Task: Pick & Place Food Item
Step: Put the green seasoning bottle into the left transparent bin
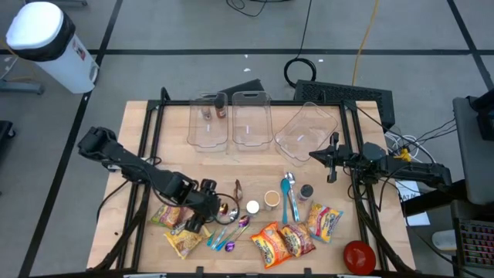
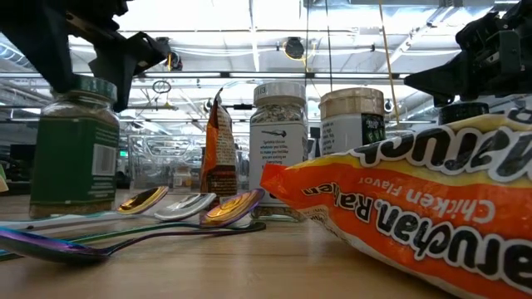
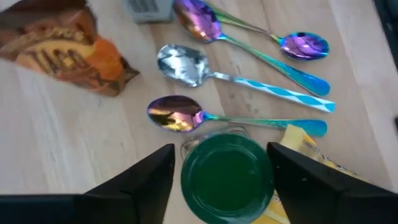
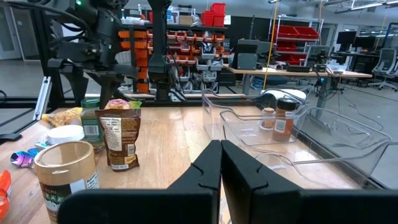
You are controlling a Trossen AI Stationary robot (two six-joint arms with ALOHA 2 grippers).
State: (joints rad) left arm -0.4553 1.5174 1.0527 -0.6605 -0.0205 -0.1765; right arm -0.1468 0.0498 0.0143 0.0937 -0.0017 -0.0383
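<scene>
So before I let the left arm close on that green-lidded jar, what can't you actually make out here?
- Contact: left wrist view shows the left end effector straddling the green-lidded jar; whether the fingers touch is hidden beneath the lid.
- Jar label: too dark in the low view.
- Ramen packet: cut off by the low view's edge.

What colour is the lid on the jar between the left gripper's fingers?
Green: the round lid on the glass spice jar, seen best in the left wrist view.

I'm working in a robotics lab or workshop: red parts bins (image 4: 292, 43) on shelving, workbenches (image 4: 292, 73) and office chairs (image 4: 387, 61) behind, ceiling strip lights (image 2: 249, 17), cables (image 1: 305, 69) trailing across grey floor (image 1: 154, 31) beside my wooden table (image 1: 131, 139).
</scene>
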